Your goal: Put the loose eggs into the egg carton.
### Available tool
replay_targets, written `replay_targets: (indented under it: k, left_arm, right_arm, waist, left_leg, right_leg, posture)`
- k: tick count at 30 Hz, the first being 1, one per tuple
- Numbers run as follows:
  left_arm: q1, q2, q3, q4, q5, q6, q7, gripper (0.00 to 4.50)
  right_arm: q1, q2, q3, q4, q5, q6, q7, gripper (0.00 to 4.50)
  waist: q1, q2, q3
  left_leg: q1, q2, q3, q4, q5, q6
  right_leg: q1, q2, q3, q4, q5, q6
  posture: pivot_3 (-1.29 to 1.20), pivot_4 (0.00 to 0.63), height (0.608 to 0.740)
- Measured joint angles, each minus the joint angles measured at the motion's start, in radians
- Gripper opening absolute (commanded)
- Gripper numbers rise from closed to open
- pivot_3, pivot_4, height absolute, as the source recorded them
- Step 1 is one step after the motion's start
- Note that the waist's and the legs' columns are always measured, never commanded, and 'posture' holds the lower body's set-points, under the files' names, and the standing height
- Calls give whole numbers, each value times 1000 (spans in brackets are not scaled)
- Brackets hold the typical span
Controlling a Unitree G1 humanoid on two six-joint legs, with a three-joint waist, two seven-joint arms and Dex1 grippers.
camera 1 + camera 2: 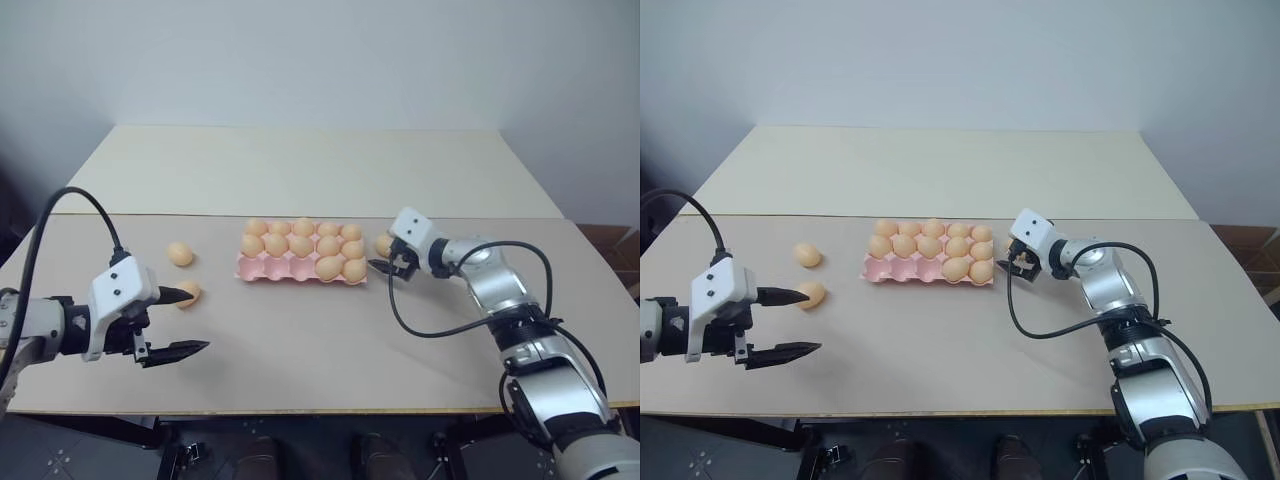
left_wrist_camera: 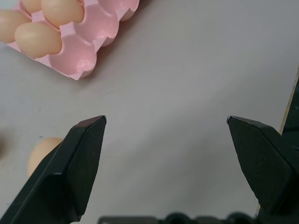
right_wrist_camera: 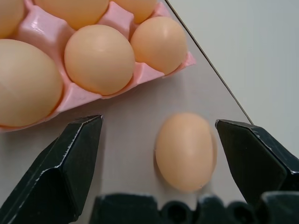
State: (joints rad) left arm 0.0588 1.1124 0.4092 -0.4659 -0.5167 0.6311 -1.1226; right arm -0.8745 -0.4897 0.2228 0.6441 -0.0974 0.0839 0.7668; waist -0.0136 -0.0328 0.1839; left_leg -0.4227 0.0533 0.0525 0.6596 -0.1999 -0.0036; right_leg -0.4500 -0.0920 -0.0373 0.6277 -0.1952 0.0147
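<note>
Table (image 1: pixel 300 350): right pincer (image 3: pixel 159 128) open around loose egg (image 3: pixel 186 150).

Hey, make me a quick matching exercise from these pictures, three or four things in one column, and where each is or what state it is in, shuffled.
Things
1. pale pink moulded egg carton
2. light orange-tan egg by the carton's right end
3. left end effector
4. right end effector

Descriptions
A. open, on either side of a loose egg
B. open over bare tabletop
C. lying on the table
D. three front cups unfilled

Pairs: 1-D, 2-C, 3-B, 4-A
</note>
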Motion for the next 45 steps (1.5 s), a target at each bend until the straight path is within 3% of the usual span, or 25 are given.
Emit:
replay_targets:
  k: [9,12,18,26,36,41,45]
  left_arm:
    - [5,0,-1,-25,0,9,8,4500]
    - [5,0,-1,-26,0,10,12,4500]
    - [8,-1,-1,-26,0,10,15,4500]
    - [16,-3,-1,-26,0,8,19,4500]
    - [17,-1,-1,5,7,-6,8,4500]
    - [18,2,-1,21,9,-15,2,4500]
    - [39,2,9,22,10,-15,2,4500]
  right_arm:
    - [-109,50,-1,277,-49,-125,-53,4478]
    - [-130,59,-5,337,-48,-135,-47,3890]
    - [-142,68,-8,376,-54,-151,-54,1947]
    - [-114,43,-9,303,-76,-155,-93,1947]
    - [-4,-16,-37,-222,-33,-92,-1,1947]
    - [25,43,9,-426,-5,-15,67,1947]
    - [53,108,82,-459,-16,19,83,1947]
  waist:
    - [-7,0,0]
    - [-9,0,0]
    - [-9,0,0]
    - [-8,0,0]
    - [-9,0,0]
    - [-7,0,0]
    - [-4,0,0]
  left_leg:
    - [0,0,0,0,0,0]
    - [0,0,0,0,0,0]
    - [0,0,0,0,0,0]
    - [0,0,0,0,0,0]
    - [1,1,0,0,0,0]
    - [1,2,0,0,0,0]
    - [0,1,1,1,0,0]
  right_leg:
    - [-2,1,1,2,0,0]
    - [-2,1,1,2,0,-1]
    - [-2,1,1,2,2,-3]
    - [-2,1,1,3,1,-2]
    - [-4,2,2,5,0,-1]
    - [-4,3,2,5,1,-1]
    - [-4,2,2,5,1,-1]
  posture:
    - [0,150,740]
    - [0,150,740]
    - [0,150,740]
    - [0,150,740]
    - [0,150,740]
    - [0,150,740]
    - [0,150,740]
